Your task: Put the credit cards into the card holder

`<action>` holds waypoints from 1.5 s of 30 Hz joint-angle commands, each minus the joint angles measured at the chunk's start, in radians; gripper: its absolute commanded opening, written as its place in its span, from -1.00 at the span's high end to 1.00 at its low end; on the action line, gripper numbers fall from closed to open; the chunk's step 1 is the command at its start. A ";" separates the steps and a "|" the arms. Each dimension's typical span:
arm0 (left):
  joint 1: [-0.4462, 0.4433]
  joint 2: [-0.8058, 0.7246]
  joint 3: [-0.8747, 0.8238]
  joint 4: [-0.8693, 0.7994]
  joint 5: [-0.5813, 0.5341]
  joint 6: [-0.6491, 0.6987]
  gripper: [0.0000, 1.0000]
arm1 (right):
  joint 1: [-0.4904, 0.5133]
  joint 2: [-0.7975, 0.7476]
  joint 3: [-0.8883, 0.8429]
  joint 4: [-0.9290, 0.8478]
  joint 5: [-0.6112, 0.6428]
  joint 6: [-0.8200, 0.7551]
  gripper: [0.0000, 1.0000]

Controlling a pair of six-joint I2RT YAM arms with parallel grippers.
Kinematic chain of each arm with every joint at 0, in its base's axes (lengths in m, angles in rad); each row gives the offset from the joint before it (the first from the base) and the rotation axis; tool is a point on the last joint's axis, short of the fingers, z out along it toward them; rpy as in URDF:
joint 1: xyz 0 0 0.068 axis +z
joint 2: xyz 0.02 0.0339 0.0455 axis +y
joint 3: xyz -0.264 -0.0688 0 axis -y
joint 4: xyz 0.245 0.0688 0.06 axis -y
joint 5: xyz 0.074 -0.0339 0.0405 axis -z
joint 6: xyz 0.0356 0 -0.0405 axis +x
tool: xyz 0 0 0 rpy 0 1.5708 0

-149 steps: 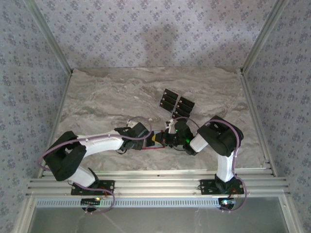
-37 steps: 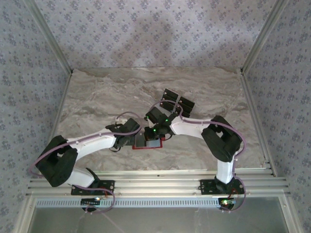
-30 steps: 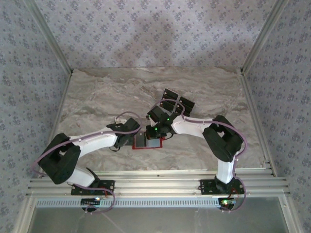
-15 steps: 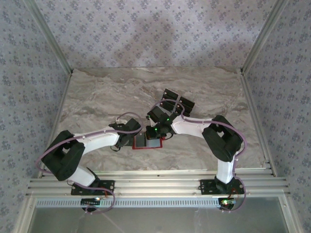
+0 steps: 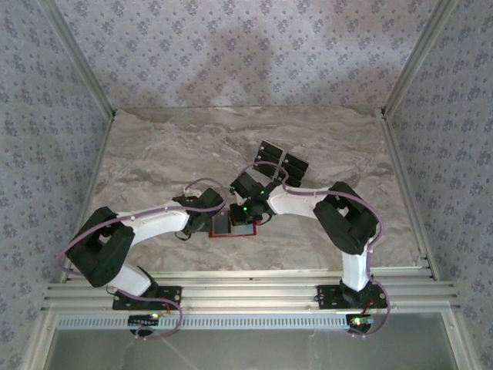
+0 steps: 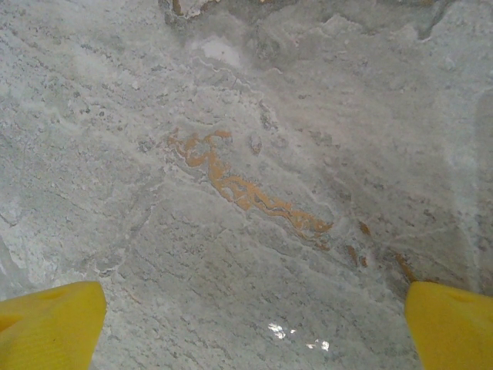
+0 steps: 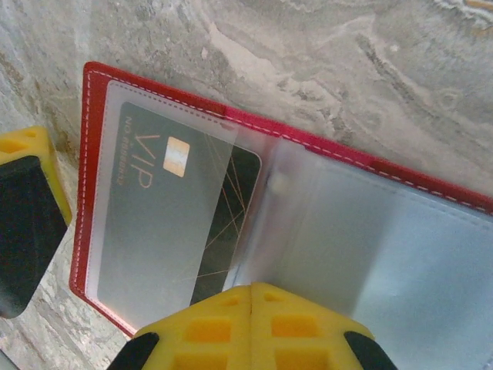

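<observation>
The red card holder point(image 5: 231, 226) lies open on the marble, its pale inside up. In the right wrist view the card holder point(image 7: 370, 200) shows clear sleeves, and a black VIP card point(image 7: 154, 223) sits in the left one, its right end sticking out. My right gripper point(image 7: 250, 291) is shut, its tips at the raised fold of a sleeve; whether they pinch it is unclear. From above, the right gripper point(image 5: 245, 206) hangs over the wallet's far edge. My left gripper point(image 5: 209, 222) is at its left edge. That left gripper point(image 6: 258, 308) is open over bare marble. Several black credit cards point(image 5: 279, 162) lie behind.
A yellow and black finger point(image 7: 23, 204) of the left gripper stands just off the wallet's left edge. Patterned walls and metal posts point(image 5: 408, 69) close in the table point(image 5: 154, 146). The metal rail point(image 5: 246, 297) runs along the near edge.
Since five seconds ago my right arm has swung out to the left over the wallet, which now lies open. In the last second, only small shifts of both elbows.
</observation>
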State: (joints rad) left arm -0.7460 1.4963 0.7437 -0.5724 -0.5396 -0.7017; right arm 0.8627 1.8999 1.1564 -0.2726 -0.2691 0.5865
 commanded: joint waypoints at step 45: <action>0.000 -0.018 0.006 0.052 0.044 0.008 -0.99 | -0.004 -0.076 -0.015 -0.066 0.025 -0.031 1.00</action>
State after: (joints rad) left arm -0.7460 1.4624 0.7429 -0.5270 -0.5072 -0.7040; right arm 0.8497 1.8519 1.1137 -0.3016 -0.2581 0.5735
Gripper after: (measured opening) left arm 0.997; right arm 0.067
